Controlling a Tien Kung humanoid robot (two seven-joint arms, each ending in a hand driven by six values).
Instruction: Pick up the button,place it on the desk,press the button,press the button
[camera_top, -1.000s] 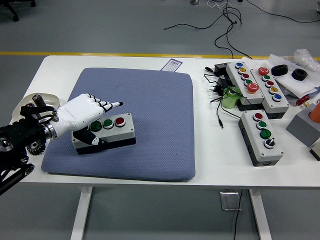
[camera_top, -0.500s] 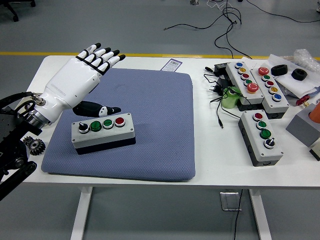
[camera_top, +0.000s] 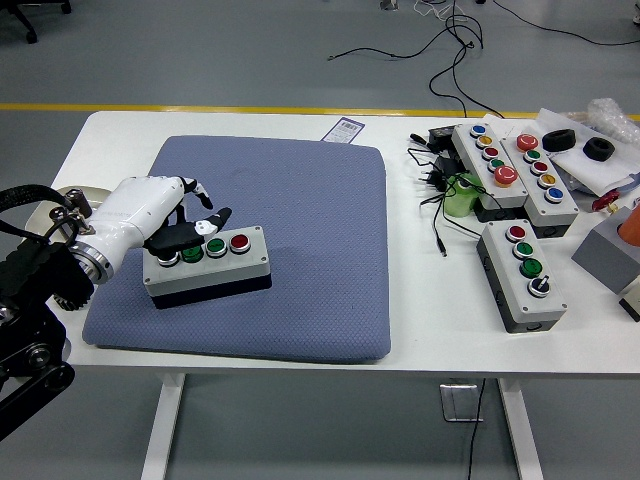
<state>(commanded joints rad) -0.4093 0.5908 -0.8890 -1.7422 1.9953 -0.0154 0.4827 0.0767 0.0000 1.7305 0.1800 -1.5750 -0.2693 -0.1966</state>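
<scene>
A grey button box (camera_top: 208, 264) with a black base lies on the blue-grey mat (camera_top: 300, 250), left of its middle. Its top carries a black knob, two green buttons and a red button in a row. My left hand (camera_top: 185, 222), white with black fingertips, hangs over the box's left end. Its fingers are curled downward and its thumb (camera_top: 190, 233) lies across the knob and the first green button. It holds nothing. My right arm does not show.
Three more button boxes (camera_top: 525, 272) stand on the white table at the right, among black cables (camera_top: 440, 190), a green object (camera_top: 460, 195) and small black parts (camera_top: 600, 148). A paper tag (camera_top: 345, 129) lies behind the mat. A round dish (camera_top: 60, 205) sits at the left edge.
My left hand, raised and spread above the mat's back left half a second ago, has come down and curled over the left end of the button box. The box has not moved.
</scene>
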